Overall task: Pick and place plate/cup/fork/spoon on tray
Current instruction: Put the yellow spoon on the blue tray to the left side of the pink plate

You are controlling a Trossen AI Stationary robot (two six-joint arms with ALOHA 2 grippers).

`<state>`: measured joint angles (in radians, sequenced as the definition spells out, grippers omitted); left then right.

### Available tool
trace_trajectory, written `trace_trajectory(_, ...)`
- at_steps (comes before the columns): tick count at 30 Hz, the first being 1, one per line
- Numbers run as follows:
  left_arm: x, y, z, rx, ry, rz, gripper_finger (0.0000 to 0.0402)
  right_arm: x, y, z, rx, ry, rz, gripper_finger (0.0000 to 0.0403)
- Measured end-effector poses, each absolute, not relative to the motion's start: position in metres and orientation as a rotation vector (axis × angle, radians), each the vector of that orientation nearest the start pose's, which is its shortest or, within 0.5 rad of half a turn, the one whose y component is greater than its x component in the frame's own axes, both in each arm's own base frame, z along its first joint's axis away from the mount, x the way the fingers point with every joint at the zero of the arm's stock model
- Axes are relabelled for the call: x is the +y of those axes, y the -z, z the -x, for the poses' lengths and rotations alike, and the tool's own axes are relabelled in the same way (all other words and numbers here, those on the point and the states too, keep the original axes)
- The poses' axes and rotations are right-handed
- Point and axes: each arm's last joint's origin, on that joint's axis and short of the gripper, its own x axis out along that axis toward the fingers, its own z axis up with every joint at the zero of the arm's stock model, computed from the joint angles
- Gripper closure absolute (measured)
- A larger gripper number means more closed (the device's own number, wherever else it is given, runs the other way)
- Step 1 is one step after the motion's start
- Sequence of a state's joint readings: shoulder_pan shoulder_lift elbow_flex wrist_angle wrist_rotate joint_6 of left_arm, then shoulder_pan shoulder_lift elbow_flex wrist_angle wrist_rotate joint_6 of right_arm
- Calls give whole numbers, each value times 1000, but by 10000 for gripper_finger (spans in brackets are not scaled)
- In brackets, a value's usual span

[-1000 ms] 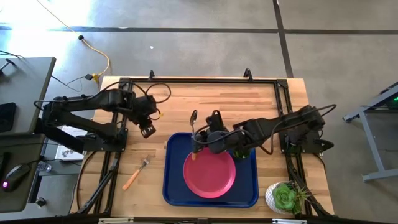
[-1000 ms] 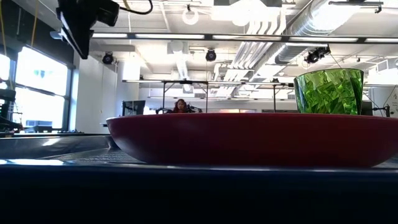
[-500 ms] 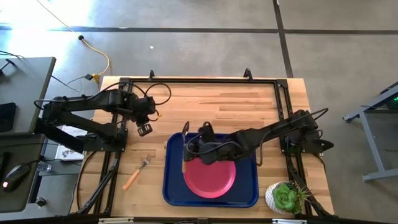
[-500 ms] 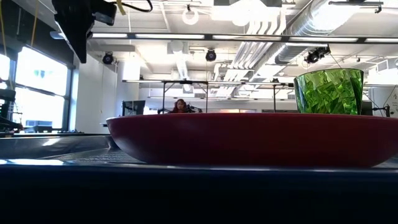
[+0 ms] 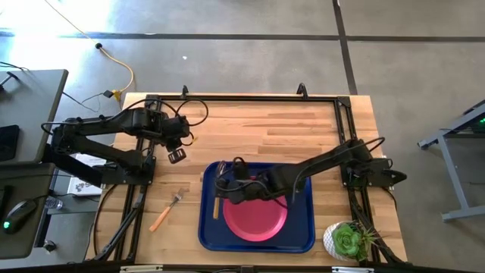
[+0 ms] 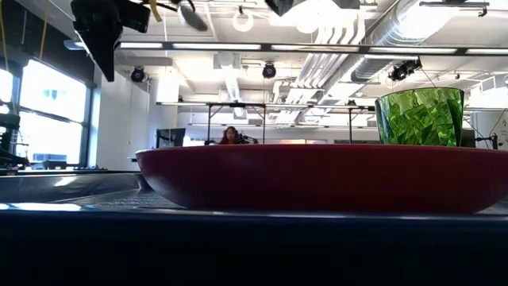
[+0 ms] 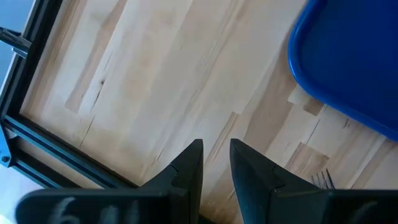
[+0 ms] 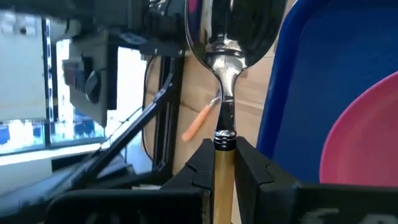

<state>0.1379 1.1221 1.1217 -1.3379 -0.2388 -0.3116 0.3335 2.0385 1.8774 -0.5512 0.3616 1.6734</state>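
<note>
The pink-red plate (image 5: 256, 218) lies on the dark blue tray (image 5: 303, 239). The green cup (image 6: 419, 117) stands behind the plate in the low view; my right arm covers it in the high view. My right gripper (image 5: 229, 189) reaches in from the table's right and is shut on the spoon (image 5: 218, 188) over the tray's left edge. The fork (image 5: 165, 211) lies flat on the table left of the tray. My left gripper (image 5: 176, 155) hangs above the table, beyond the tray's far left corner, with a narrow gap between its fingers and nothing in them. My right gripper pinches the spoon's yellow-orange handle (image 8: 222, 163) between its two fingers, just behind the metal neck. The silver bowl (image 8: 230, 25) sticks out past the fingertips, toward the table's far side. The spoon is lifted clear of the tray; the handle's free end (image 5: 215, 214) points toward the near edge.
A green succulent in a white pot (image 5: 347, 241) stands at the table's near right corner. A black frame (image 5: 242, 98) runs along the table's far and side edges. Bare wood (image 5: 250, 129) lies beyond the tray.
My right gripper has carried the spoon from over the tray's far edge toward the table's left and near edges, to the tray's left edge. The spoon has stayed lifted, bowl toward the far side.
</note>
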Motion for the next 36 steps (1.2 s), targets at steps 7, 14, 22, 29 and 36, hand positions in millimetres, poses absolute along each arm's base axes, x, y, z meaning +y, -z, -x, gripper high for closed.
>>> trace_trajectory(7, 31, -308, -170, 1276, -529, 200, 330, 147, -251, -465, 515, 572, -1462, 391)
trace_trajectory(14, 31, -308, -170, 1278, -519, 187, 330, 143, -219, -478, 600, 603, -1513, 391)
trace_trajectory(22, 31, -308, -170, 1277, -518, 187, 330, 121, -211, -484, 628, 626, -1457, 391)
trace_trajectory(29, 31, -308, -170, 1276, -522, 191, 330, 62, -212, -495, 651, 605, -1364, 391)
trace_trajectory(36, 31, -308, -170, 1275, -522, 192, 330, -2, -212, -499, 639, 616, -1327, 391)
